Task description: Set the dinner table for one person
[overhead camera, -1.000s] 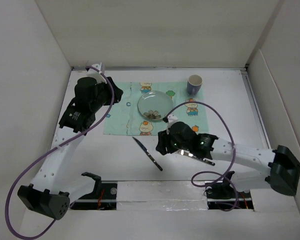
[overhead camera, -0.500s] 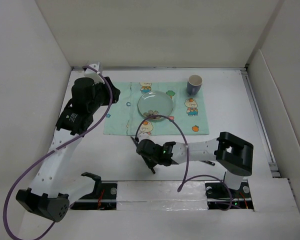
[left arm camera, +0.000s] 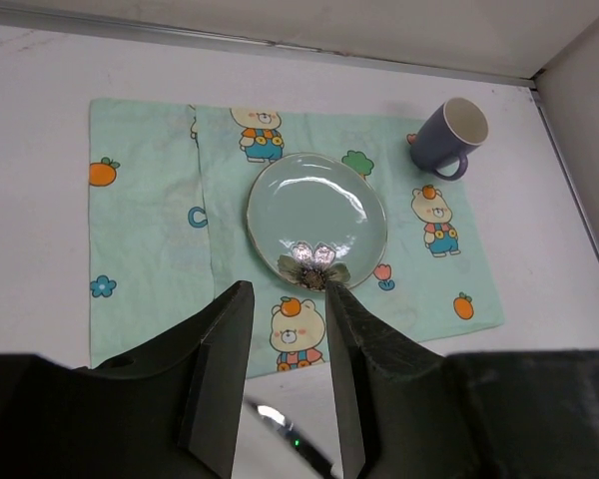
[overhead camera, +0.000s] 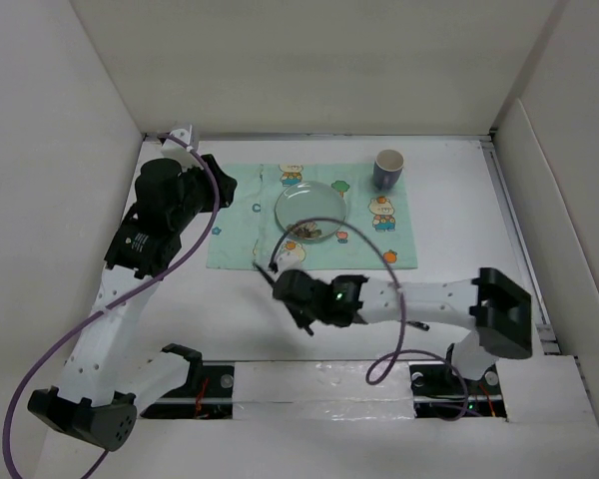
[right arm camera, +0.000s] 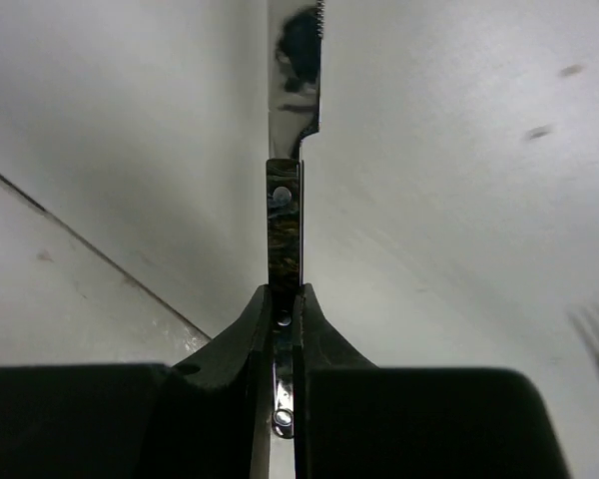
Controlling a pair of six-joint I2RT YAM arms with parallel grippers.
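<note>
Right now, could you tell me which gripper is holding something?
The right gripper, shut on the knife; the left gripper hangs open and empty.

Object: the dinner table [overhead camera: 459, 215], a large, plain white rectangular tabletop, matte and flat.
Pose: level, viewed from above, with its longer sides running left to right.
Setting: boxed in by white panel walls [overhead camera: 309, 70] that rise from its far, left and right edges.
Surface: pale and even from overhead. Close up, the right wrist view shows a few faint grey specks.
</note>
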